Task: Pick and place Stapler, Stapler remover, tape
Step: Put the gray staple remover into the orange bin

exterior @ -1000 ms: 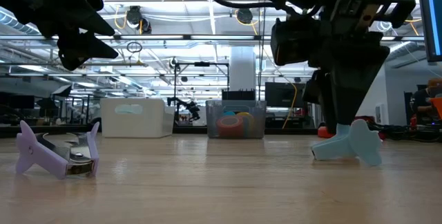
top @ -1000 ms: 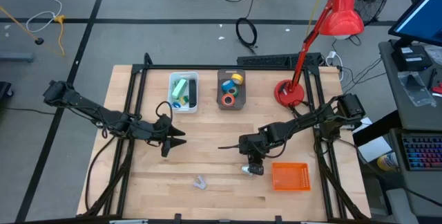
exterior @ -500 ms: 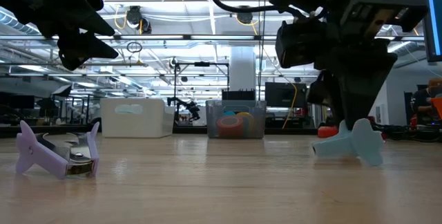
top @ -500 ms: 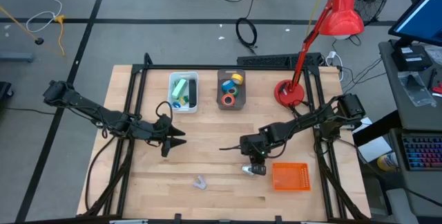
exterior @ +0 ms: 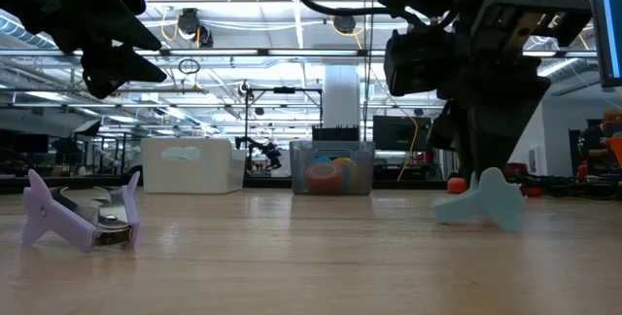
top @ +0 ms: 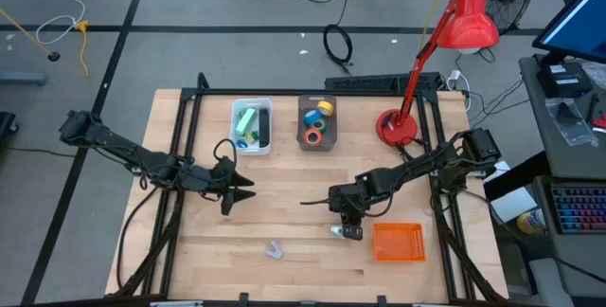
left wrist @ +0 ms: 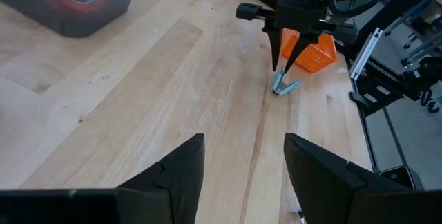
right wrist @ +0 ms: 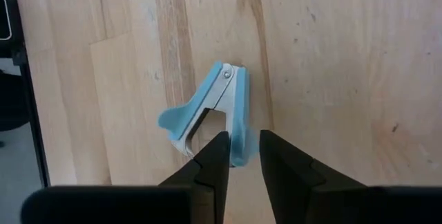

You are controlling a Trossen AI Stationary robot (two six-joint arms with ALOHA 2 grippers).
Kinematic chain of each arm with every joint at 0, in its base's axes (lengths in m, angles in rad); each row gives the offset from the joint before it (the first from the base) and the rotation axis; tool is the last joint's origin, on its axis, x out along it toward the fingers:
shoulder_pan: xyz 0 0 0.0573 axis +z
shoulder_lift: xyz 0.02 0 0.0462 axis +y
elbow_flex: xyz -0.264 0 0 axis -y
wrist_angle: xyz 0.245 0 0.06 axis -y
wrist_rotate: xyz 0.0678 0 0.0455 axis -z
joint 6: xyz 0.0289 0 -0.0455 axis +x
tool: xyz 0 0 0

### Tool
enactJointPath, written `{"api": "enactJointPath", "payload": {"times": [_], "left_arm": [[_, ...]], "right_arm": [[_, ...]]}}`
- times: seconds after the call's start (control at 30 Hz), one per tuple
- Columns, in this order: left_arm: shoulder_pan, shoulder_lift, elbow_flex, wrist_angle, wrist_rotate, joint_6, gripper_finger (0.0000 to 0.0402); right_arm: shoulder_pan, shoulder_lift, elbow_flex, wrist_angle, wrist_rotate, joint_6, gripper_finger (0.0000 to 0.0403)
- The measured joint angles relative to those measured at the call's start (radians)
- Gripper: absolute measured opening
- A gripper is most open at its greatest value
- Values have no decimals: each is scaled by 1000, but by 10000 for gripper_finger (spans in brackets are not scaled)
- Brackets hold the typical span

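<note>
A light-blue stapler remover [right wrist: 207, 117] lies on the wooden table near the right, and my right gripper [right wrist: 238, 162] is down on it and shut on one of its arms. It also shows in the high view [top: 341, 234] and the low view [exterior: 481, 201]. A purple stapler remover [top: 275, 249] rests on the table near the front edge. The green stapler [top: 248, 119] lies in a white bin. Tape rolls [top: 313, 137] sit in a grey bin. My left gripper [top: 250, 189] hangs open above the table's left middle, touching nothing. My right gripper pinches one arm of the blue stapler remover [right wrist: 239, 140] between its two fingers, near that arm's free end. The fingers come from above, slanting down. The remover sits on the table, its other arm [right wrist: 176, 120] splayed out to the side.
An orange basket [top: 399, 242] stands just right of the blue remover. The white bin [top: 236, 127] and the grey bin [top: 300, 125] stand at the far middle. A red desk lamp [top: 398, 127] stands at the far right. Bare wood lies between the two arms.
My right gripper has shut its fingers onto the blue stapler remover while staying in place. The remover has turned a little on the table under the closing fingers.
</note>
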Motion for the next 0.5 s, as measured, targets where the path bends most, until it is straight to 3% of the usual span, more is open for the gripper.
{"api": "enactJointPath", "payload": {"times": [0.37, 0.5], "left_arm": [[0, 0, 0, 0, 0, 0, 200], [0, 0, 0, 0, 0, 0, 200]], "right_arm": [[0, 0, 0, -8, 0, -18, 10], [0, 0, 0, -7, 3, -20, 5]]}}
